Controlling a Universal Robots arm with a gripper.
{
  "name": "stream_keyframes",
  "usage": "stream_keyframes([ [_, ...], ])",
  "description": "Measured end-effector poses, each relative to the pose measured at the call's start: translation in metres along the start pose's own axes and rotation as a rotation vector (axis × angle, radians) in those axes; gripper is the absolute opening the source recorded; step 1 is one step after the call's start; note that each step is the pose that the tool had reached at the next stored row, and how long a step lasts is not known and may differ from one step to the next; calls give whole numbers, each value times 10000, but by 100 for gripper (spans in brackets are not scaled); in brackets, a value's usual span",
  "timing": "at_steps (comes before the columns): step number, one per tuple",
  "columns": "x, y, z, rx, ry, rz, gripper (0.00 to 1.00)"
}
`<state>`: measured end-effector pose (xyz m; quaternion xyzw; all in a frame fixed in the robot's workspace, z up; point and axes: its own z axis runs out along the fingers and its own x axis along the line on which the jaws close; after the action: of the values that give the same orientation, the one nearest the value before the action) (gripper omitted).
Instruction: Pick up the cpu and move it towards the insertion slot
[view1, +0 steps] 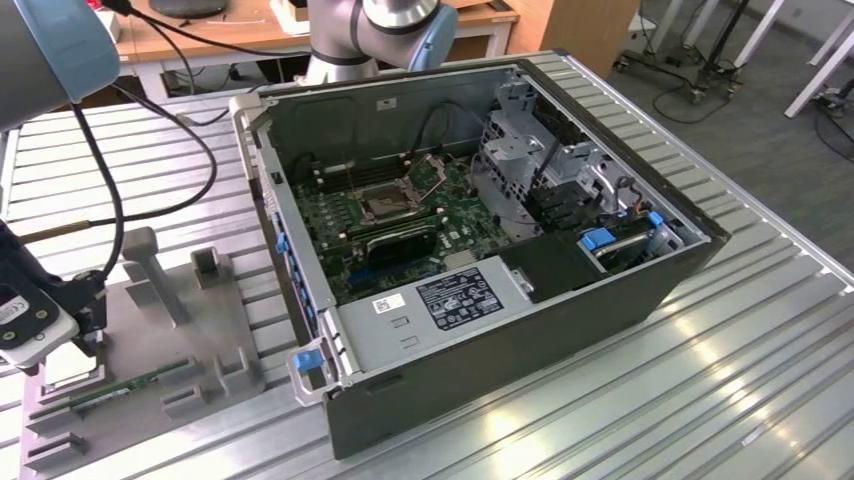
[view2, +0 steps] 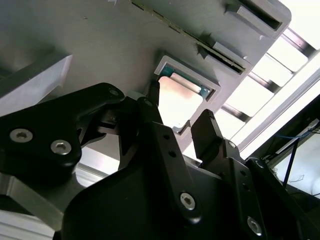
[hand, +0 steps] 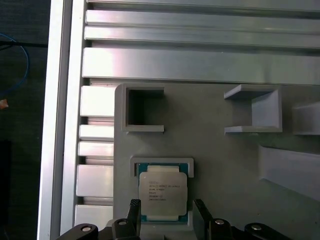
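The cpu (hand: 162, 192) lay in the pocket of a grey holder (hand: 210, 140), which kept it square; the end effector (hand: 166, 206) hung open, a finger either side, seemingly to pinch its edges.

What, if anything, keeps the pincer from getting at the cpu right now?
Likely nothing, so yes: the open pincer sits astride the cpu, which lies face-up and uncovered in its grey holder.
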<state>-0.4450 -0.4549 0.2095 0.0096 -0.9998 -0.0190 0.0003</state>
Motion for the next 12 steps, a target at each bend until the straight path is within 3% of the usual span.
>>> stream_keyframes([
  [12, 0, -2, 39, 1, 1, 0, 53],
])
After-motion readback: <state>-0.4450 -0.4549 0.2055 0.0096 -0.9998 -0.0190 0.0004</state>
